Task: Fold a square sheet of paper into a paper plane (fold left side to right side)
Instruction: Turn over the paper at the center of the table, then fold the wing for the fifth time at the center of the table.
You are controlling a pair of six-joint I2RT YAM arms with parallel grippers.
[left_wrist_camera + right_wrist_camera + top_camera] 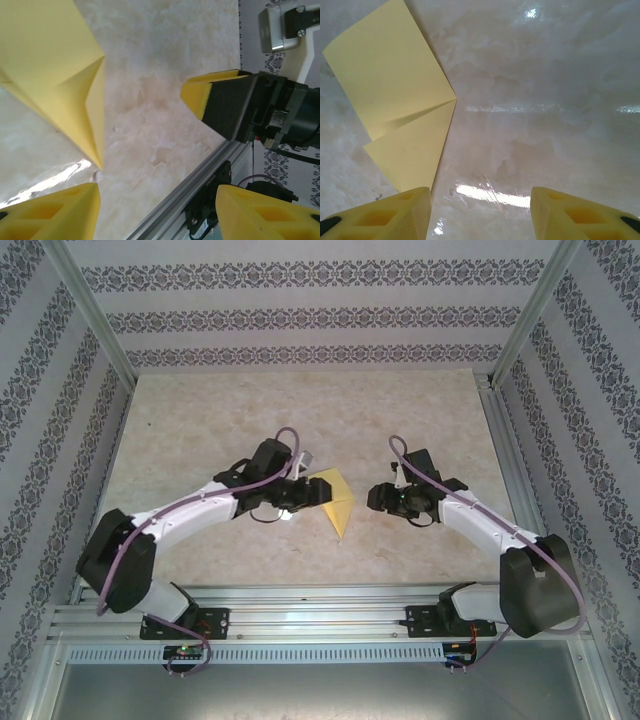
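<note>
The square sheet of paper (336, 500) lies flat on the table between my two grippers, folded into a mustard-yellow pointed kite shape. Its tip faces the near edge. My left gripper (305, 490) sits just left of it, almost at its edge. In the left wrist view the paper (55, 80) is at the upper left, and the left gripper (157, 210) is open with only bare table between its fingers. My right gripper (376, 498) hovers a short way right of the paper. In the right wrist view the creased paper (400, 105) lies ahead and to the left, and the right gripper (480, 215) is open and holds nothing.
The marble-patterned tabletop (300, 410) stretches behind the paper. An aluminium rail (320, 605) runs along the near edge with both arm bases on it. Patterned walls (40, 440) and metal posts (90, 310) close in the sides and back.
</note>
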